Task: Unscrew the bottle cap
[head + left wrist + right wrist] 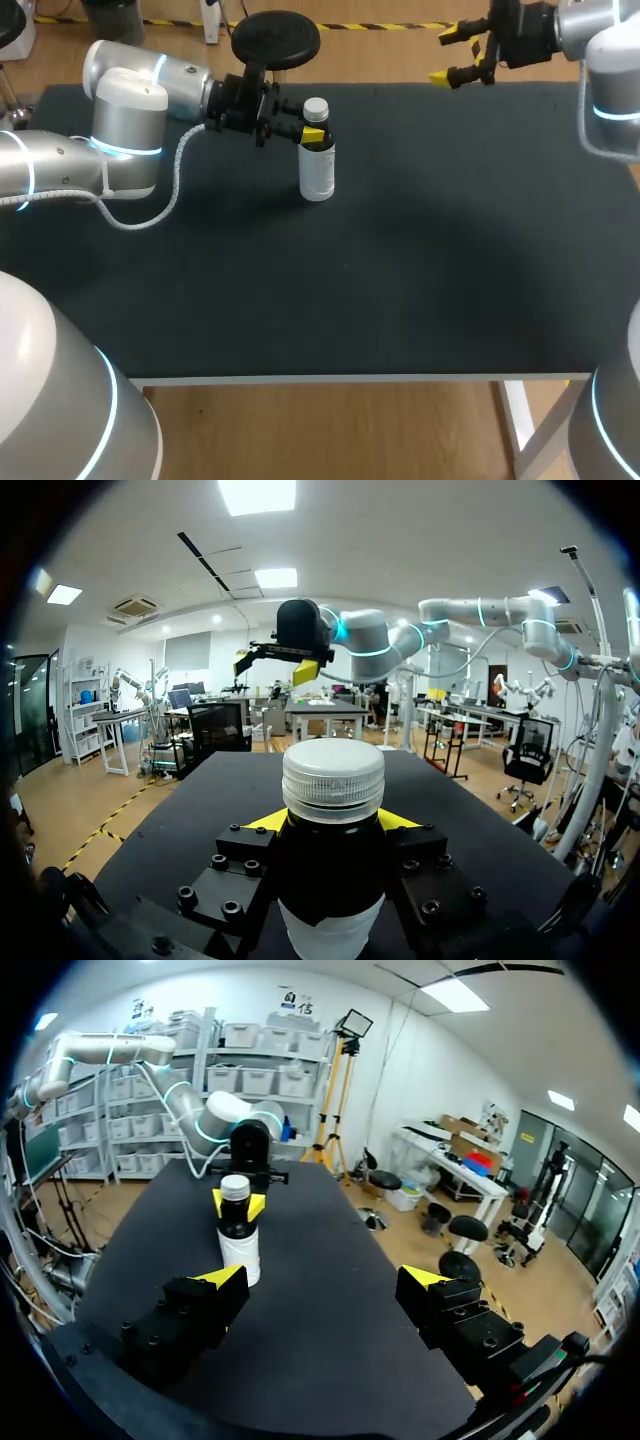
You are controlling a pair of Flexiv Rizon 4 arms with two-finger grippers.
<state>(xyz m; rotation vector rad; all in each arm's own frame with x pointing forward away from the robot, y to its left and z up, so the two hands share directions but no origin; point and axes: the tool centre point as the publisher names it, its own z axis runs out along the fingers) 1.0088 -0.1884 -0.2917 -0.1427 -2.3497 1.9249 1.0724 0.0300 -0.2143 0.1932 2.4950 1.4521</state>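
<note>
1. The bottle (318, 165) stands upright on the black bench (400, 270), toward its far edge and about midway across, with the white ribbed cap (316, 106) on top.
2. The left gripper (313, 131) clamps the bottle's dark shoulder from both sides, its yellow tips just under the cap.
3. The right gripper (448, 55) hangs over the bench's far edge with fingers spread wide and nothing between them — well apart from the bottle.

Head view: even overhead light, moderately bright. Black table (420, 280) swallows light and stays matt; bottle (317, 175) throws only a faint soft shadow. Soft highlights on left arm (125, 115) shell. Left wrist view: ceiling panels (257, 495) blown out white, bottle's dark middle lost in shade, white cap (333, 775) bright. Right wrist view bright throughout. Both wrist views: straight lines bow toward the edges.
</note>
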